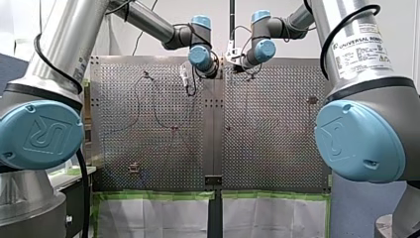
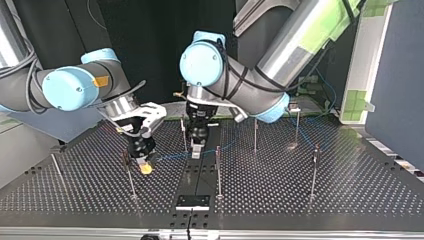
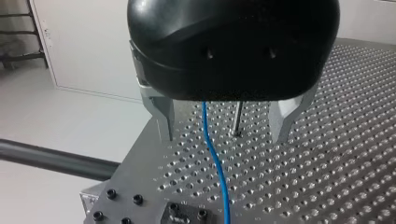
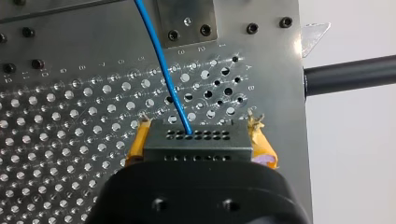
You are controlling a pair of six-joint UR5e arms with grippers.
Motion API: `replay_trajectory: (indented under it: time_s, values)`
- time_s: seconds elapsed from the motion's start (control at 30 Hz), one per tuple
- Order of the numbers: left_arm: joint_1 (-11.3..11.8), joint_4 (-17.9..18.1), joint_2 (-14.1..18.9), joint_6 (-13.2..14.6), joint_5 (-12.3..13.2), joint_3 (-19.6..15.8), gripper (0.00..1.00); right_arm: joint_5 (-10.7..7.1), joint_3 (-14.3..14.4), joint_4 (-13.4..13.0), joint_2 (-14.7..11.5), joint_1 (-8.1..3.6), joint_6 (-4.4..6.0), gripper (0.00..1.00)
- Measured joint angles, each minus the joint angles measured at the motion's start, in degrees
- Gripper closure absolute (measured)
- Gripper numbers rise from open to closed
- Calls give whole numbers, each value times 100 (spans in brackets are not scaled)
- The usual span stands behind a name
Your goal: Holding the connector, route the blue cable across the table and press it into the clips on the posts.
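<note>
My right gripper (image 4: 199, 138) pinches the dark connector block (image 4: 198, 148); the thin blue cable (image 4: 161, 60) runs from it over the perforated metal table (image 2: 325, 200), passing between the spread metal fingers (image 3: 164, 116) of my left gripper (image 3: 223, 135). Routing along the slim metal posts (image 2: 218, 170) looks partly done

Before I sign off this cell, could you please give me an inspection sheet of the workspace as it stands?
Surface: perforated metal table, small bolted plate at its edge.
Job's things: blue cable runs from the connector across the table; thin posts upright; clipping cannot be told.
Clutter: nothing seen.
Grippers: right gripper shut on the connector; left gripper open, cable between its fingers, touching neither.
Cables: black wires looped on my left arm.
Surroundings: green tape on a side panel.
</note>
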Motion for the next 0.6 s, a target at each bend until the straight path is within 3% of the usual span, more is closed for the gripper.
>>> replay_trajectory:
  time_s: [0.6]
  values:
    - [142, 14, -750, -7, 11, 814, 0, 6, -1, -12, 5, -21, 0, 100]
